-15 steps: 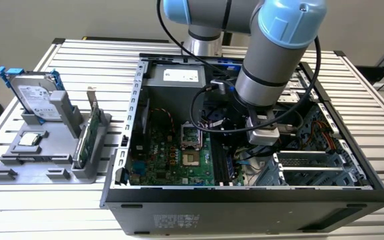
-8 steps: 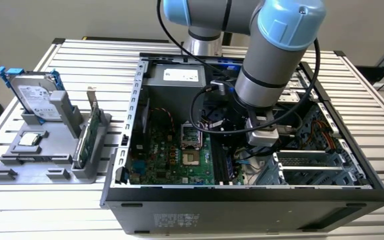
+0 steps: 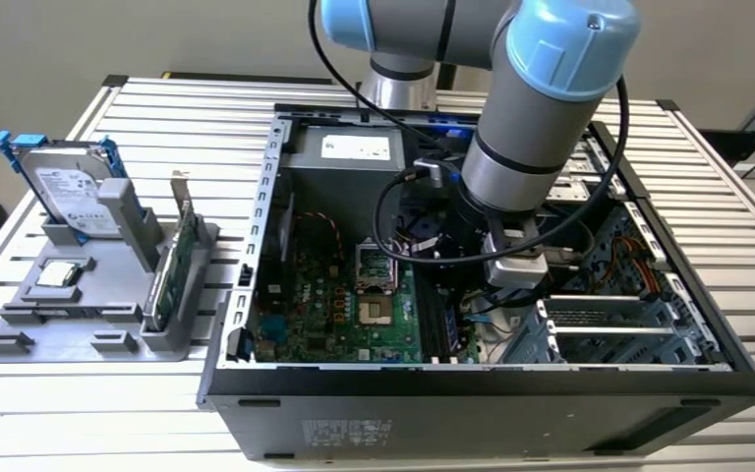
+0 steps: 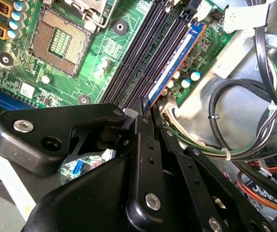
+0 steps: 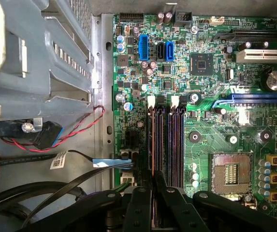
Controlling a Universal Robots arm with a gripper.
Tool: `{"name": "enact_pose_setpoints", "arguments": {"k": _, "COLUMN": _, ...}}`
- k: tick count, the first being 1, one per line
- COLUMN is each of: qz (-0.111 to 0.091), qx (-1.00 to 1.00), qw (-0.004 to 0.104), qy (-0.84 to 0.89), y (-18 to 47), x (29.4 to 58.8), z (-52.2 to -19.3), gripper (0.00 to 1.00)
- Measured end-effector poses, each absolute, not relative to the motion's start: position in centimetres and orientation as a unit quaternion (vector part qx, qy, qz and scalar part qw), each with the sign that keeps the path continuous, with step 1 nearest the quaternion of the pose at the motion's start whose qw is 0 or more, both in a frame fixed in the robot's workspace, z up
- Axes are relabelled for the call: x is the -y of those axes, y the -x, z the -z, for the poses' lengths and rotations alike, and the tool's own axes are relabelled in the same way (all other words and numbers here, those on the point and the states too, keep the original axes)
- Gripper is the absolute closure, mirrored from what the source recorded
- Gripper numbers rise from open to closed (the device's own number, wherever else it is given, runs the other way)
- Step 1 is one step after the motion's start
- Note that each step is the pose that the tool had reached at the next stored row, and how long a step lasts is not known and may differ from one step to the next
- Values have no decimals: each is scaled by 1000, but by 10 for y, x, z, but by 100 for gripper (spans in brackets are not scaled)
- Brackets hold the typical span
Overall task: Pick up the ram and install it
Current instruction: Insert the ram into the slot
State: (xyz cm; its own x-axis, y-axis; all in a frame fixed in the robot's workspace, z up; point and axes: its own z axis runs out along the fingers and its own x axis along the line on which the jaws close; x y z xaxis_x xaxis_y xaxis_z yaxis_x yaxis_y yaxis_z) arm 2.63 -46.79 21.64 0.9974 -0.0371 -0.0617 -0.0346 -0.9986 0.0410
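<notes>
The ram [image 4: 174, 65] is a thin blue stick standing on edge in the outermost black memory slot of the green motherboard [image 4: 104, 63], beside the board's edge. In both wrist views my gripper [image 4: 148, 107] [image 5: 153, 182] sits over one end of that slot. Its two black fingers [image 4: 140, 145] are drawn close together, with the stick's end running in between them. The other black slots [image 5: 176, 145] alongside hold nothing. In the exterior view my arm [image 3: 535, 128] reaches down into the open computer case [image 3: 483, 388], and its gripper hides only the far end of the slots.
Bundled black and coloured cables [image 4: 244, 121] lie just past the board's edge. The CPU socket [image 5: 230, 174] lies on the slots' other side. A metal drive cage [image 5: 41, 58] stands close by. Outside the case, a grey holder [image 3: 50, 334] carries a hard drive [image 3: 70, 187] and a green card [image 3: 174, 261].
</notes>
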Motion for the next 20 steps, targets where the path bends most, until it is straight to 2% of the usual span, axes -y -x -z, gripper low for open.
{"name": "enact_pose_setpoints", "arguments": {"k": 2, "qz": 31, "qx": 18, "qw": 19, "qy": -999, "y": -26, "x": 467, "z": -216, "gripper": 100}}
{"name": "enact_pose_setpoints", "arguments": {"k": 3, "qz": 31, "qx": 18, "qw": 19, "qy": -999, "y": -26, "x": 468, "z": -216, "gripper": 0}}
{"name": "enact_pose_setpoints", "arguments": {"k": 8, "qz": 31, "qx": 18, "qw": 20, "qy": -999, "y": -26, "x": 468, "z": -219, "gripper": 0}}
{"name": "enact_pose_setpoints", "arguments": {"k": 16, "qz": 31, "qx": 18, "qw": 20, "qy": -999, "y": -26, "x": 468, "z": -250, "gripper": 0}}
{"name": "enact_pose_setpoints", "arguments": {"k": 17, "qz": 31, "qx": 18, "qw": 20, "qy": -999, "y": -26, "x": 468, "z": -253, "gripper": 100}}
{"name": "enact_pose_setpoints", "arguments": {"k": 20, "qz": 31, "qx": 18, "qw": 20, "qy": -999, "y": -26, "x": 468, "z": -261, "gripper": 100}}
